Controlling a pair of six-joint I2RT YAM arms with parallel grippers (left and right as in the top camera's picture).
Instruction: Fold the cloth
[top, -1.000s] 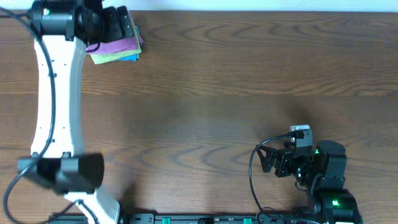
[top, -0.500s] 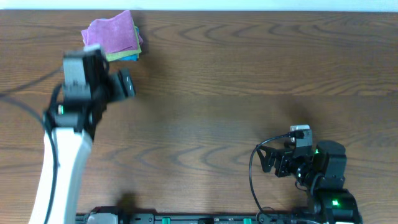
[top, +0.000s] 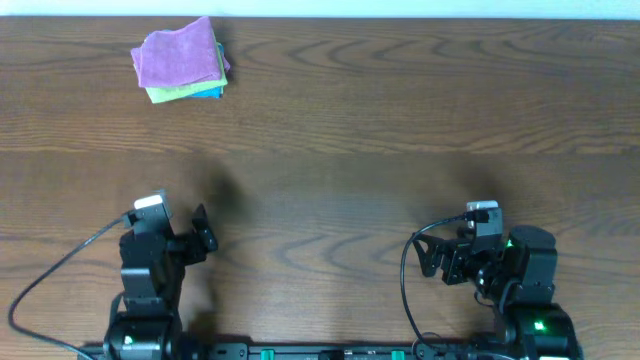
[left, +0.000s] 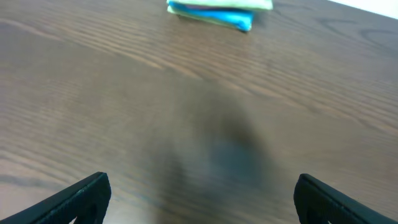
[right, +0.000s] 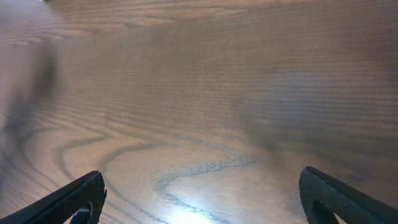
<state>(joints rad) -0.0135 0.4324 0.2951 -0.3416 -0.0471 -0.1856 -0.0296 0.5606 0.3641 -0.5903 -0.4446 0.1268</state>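
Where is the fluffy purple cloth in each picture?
Overhead: small purple terry cloth, top left corner.
Left wrist: not in it.
Right wrist: not in it.
Shared landmark: yellow-green folded cloth, under it overhead, at the left wrist picture's top edge.

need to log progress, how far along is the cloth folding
Looks done: the cloth lies folded atop the stack at the far left. In hand: nothing; the left hand and right hand are open, empty, far from it. Left: nothing apparent.

left arm: withdrawn from cloth to near edge | cloth: now fully uncovered
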